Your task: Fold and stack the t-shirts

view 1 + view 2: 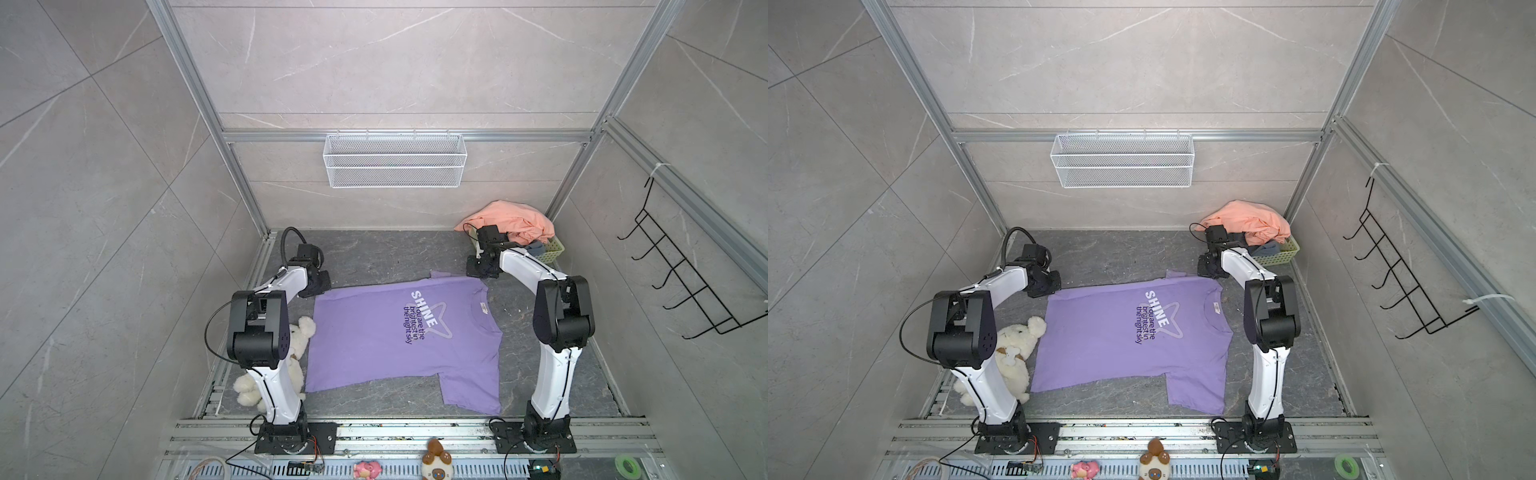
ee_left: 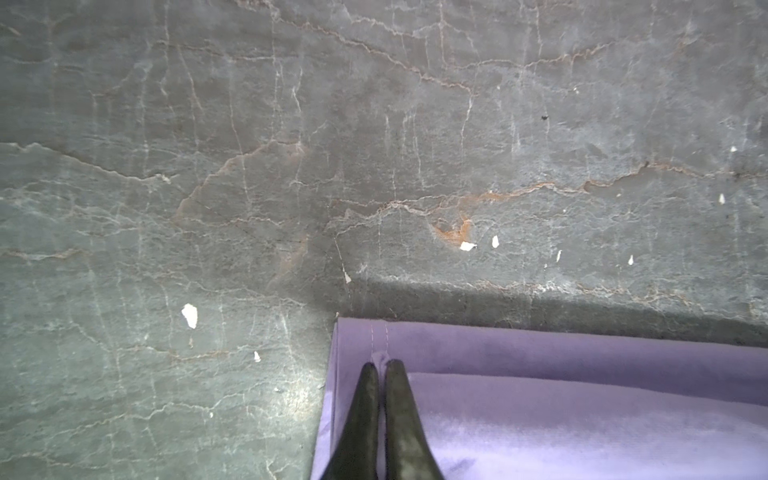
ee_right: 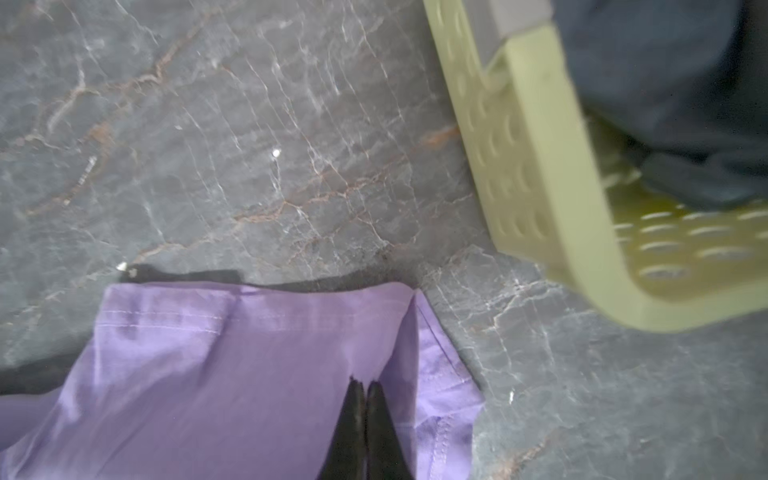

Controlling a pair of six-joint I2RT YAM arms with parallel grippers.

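Far left, the cream plush dog [image 1: 300, 337] lies beside the left arm. The left end effector [image 2: 381, 365] is pinched together on the far hem corner of the lilac t-shirt [image 1: 374, 345], which is spread print-up on the dark tabletop [image 1: 374, 253]. The right end effector [image 3: 365, 384] is clamped on its cloth by the far sleeve. Far right, the salmon t-shirt [image 1: 513, 224] is heaped over the green basket [image 1: 555, 249], with the slate-grey t-shirt [image 3: 665, 83] inside.

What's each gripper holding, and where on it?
Both pinch the purple t-shirt: left gripper at its far hem corner, right gripper at the far shoulder, beside the sleeve.
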